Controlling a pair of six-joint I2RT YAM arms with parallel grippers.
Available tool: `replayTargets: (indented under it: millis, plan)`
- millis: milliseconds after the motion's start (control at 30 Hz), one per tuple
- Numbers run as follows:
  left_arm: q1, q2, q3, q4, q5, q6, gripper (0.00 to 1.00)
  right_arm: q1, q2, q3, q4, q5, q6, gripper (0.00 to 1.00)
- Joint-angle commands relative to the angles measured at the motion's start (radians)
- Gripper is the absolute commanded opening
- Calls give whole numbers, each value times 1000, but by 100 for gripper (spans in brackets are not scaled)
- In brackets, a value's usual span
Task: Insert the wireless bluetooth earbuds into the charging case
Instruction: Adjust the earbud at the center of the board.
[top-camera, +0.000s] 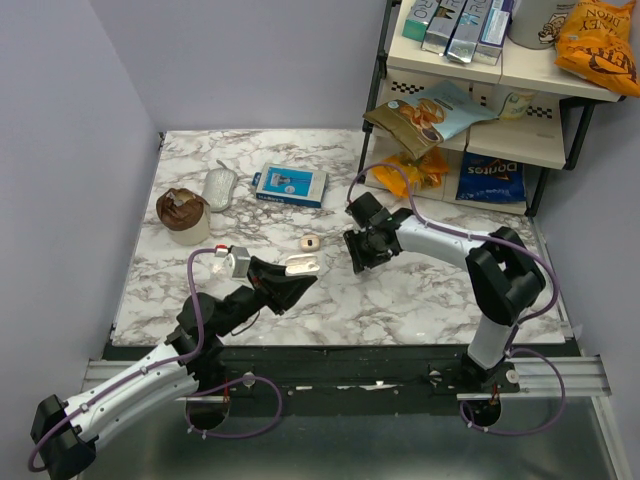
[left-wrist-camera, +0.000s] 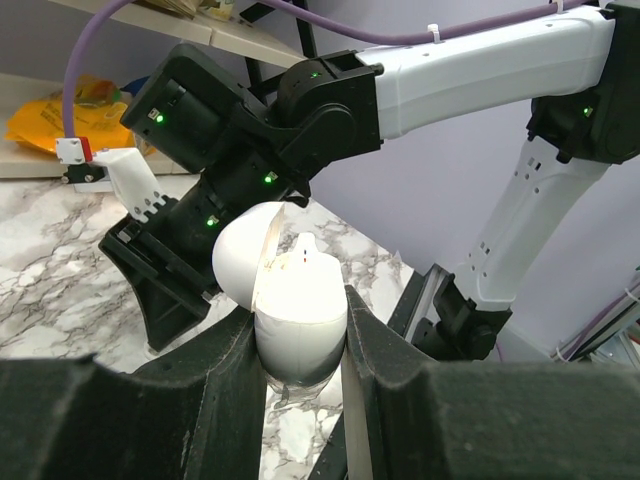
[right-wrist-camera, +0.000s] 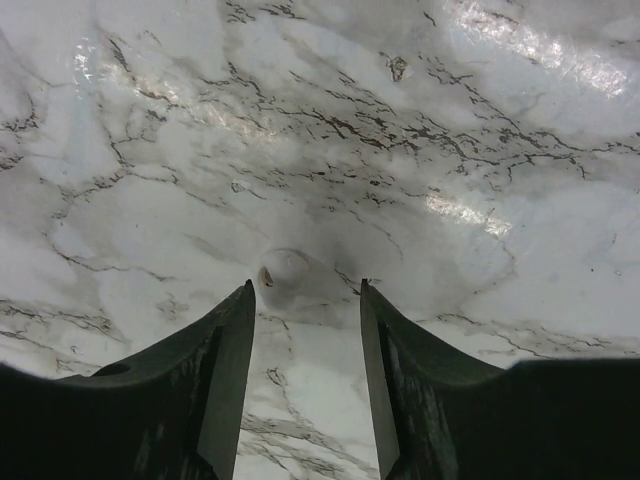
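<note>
My left gripper (top-camera: 297, 278) is shut on the white charging case (top-camera: 302, 265), held well above the table with its lid open. In the left wrist view the case (left-wrist-camera: 300, 320) sits between the two fingers and its lid (left-wrist-camera: 243, 258) is tipped back to the left. My right gripper (top-camera: 358, 252) is open and low over the marble. In the right wrist view a tiny white earbud (right-wrist-camera: 284, 276) lies on the table just beyond the tips of my right gripper (right-wrist-camera: 305, 288), closer to the left finger and not gripped. A small pale piece (top-camera: 309, 242) lies between the two grippers.
A brown-topped cup (top-camera: 183, 213), a silver-grey pouch (top-camera: 219, 188) and a blue box (top-camera: 290, 185) lie at the back left. A black-framed shelf (top-camera: 480, 120) with snack bags stands at the back right, close behind the right arm.
</note>
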Motion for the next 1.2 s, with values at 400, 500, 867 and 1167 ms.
replayTargets:
  millis: [400, 500, 867, 1167]
  plan:
    - [-6, -2, -2, -4, -24, 14, 0, 7, 47, 10, 72, -20, 9, 44]
    - [-6, -2, -3, -3, -24, 12, 0, 7, 46, -9, 82, -30, 17, 41]
    - [-8, -1, -2, -6, -21, 11, 0, 9, 9, -70, 112, -56, 72, 24]
    - [-11, 6, 4, -6, -17, 9, 0, 3, -166, -237, 219, -7, 375, 5]
